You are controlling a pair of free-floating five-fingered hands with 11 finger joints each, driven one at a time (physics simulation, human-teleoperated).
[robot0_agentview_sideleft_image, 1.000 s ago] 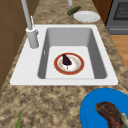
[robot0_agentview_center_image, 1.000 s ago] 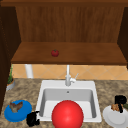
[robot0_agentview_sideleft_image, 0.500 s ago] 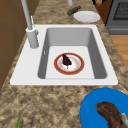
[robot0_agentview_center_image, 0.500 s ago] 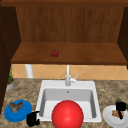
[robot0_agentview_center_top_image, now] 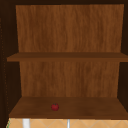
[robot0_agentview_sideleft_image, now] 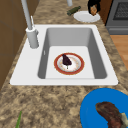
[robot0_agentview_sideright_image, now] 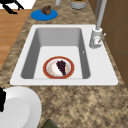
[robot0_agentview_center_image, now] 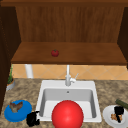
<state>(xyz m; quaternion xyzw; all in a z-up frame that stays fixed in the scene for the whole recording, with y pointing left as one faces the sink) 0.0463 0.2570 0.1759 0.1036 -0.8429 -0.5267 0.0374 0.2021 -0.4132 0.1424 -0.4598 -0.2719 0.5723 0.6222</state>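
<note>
The right hand (robot0_agentview_center_image: 119, 111) hangs fingers-down over the round white plate (robot0_agentview_center_image: 108, 115) on the speckled stone worktop (robot0_agentview_center_image: 25, 91), pinching a small tan food piece (robot0_agentview_center_image: 114, 116). The left hand (robot0_agentview_center_image: 32, 119) hovers, fingers curled, beside the glossy blue plate (robot0_agentview_center_image: 11, 116).

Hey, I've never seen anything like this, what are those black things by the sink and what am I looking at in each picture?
This is a simulated kitchen. The black shapes are two floating robot hands with no arms. One picture faces the sink from the front, two look along it from the left and the right, and one looks up at the wooden shelves.

In the front view, the left hand hangs beside a blue plate with brownish food. The right hand is over a white plate, curled round a small orange-brown piece of food. A green vegetable lies beside that plate.

In the sink sits a red-rimmed plate with a dark morsel. A red apple sits on the lower shelf.
</note>
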